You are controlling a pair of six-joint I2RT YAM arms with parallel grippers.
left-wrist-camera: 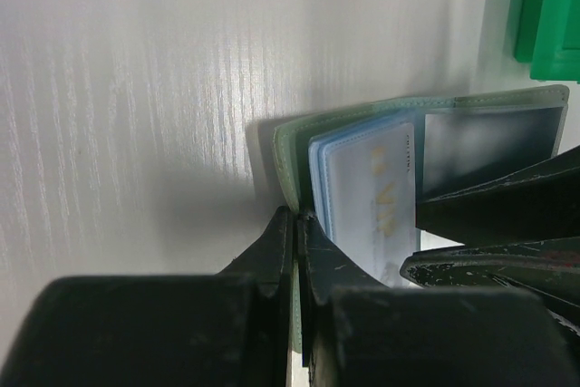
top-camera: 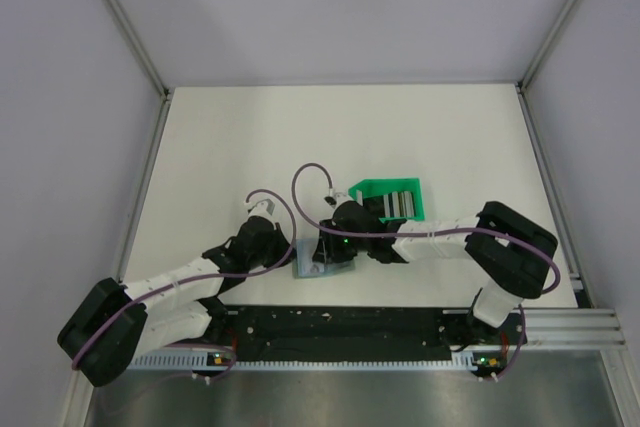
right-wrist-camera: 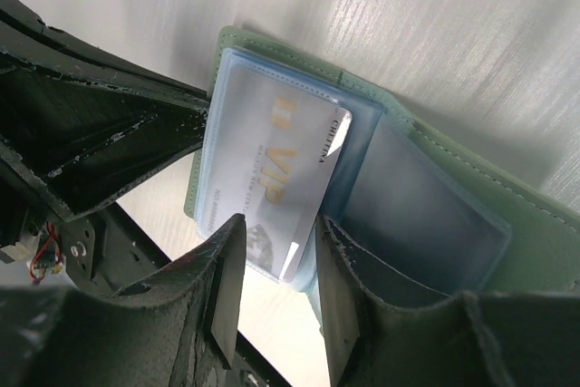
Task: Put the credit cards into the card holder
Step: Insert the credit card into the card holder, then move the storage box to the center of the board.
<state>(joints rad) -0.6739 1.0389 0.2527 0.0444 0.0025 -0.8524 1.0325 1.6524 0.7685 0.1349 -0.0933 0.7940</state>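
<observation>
The card holder (top-camera: pixel 322 261) lies open on the table, grey-green outside (right-wrist-camera: pixel 535 233) with light blue clear sleeves inside. A whitish card with gold "VIP" lettering (right-wrist-camera: pixel 272 160) lies tilted on its left sleeves; it also shows in the left wrist view (left-wrist-camera: pixel 372 192). I cannot tell whether it is inside a sleeve. My left gripper (left-wrist-camera: pixel 295 215) is shut on the holder's green cover edge (left-wrist-camera: pixel 288 156). My right gripper (right-wrist-camera: pixel 281 228) is open just above the holder, its fingers either side of the card's lower corner, not gripping it. Grey and dark cards (top-camera: pixel 397 204) lie in the bin.
A bright green open plastic bin (top-camera: pixel 372 190) stands just behind the holder; its corner shows in the left wrist view (left-wrist-camera: pixel 544 15). The two grippers are close together over the holder. The black base rail (top-camera: pixel 340 332) runs along the near edge.
</observation>
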